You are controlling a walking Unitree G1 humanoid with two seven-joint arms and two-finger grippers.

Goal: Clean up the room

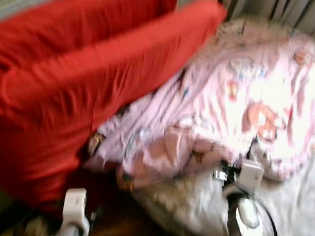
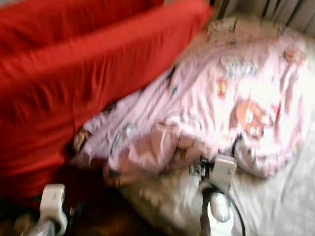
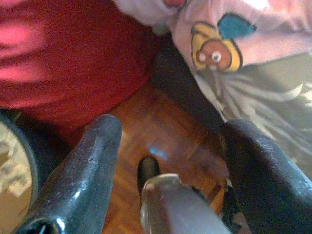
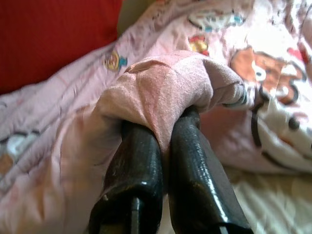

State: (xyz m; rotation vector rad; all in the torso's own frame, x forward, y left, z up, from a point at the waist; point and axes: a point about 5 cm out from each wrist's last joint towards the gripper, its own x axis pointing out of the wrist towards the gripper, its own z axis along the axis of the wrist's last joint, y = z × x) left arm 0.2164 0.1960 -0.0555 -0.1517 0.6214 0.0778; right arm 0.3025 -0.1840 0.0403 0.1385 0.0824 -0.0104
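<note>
The right gripper (image 4: pixel 168 124) has its two black fingers pressed close together on a fold of the pink blanket (image 1: pixel 246 100), and the cloth bunches over the fingertips so that they are hidden under the pinched ridge. Seen from the head camera, this gripper sits at about four o'clock in the picture, at the near edge of the blanket, and the bulk of the blanket spreads away from it toward twelve and one o'clock, across the pale bed cover (image 1: pixel 306 217). The blanket's long axis seems to run from about seven o'clock, by the red cushions (image 1: pixel 75 85), up toward one o'clock near the far wall. So any pull from this grip would, I judge, draw the near hem along that line or fold it back over the rest. The left gripper (image 3: pixel 168 161) is low at seven o'clock with its fingers spread wide and nothing between them; beyond them are wooden floor (image 3: pixel 161 131), red fabric and a corner of the printed blanket. The right arm is plainly the nearer one, already holding the cloth. The head views are blurred, so finer creases cannot be read.
</note>
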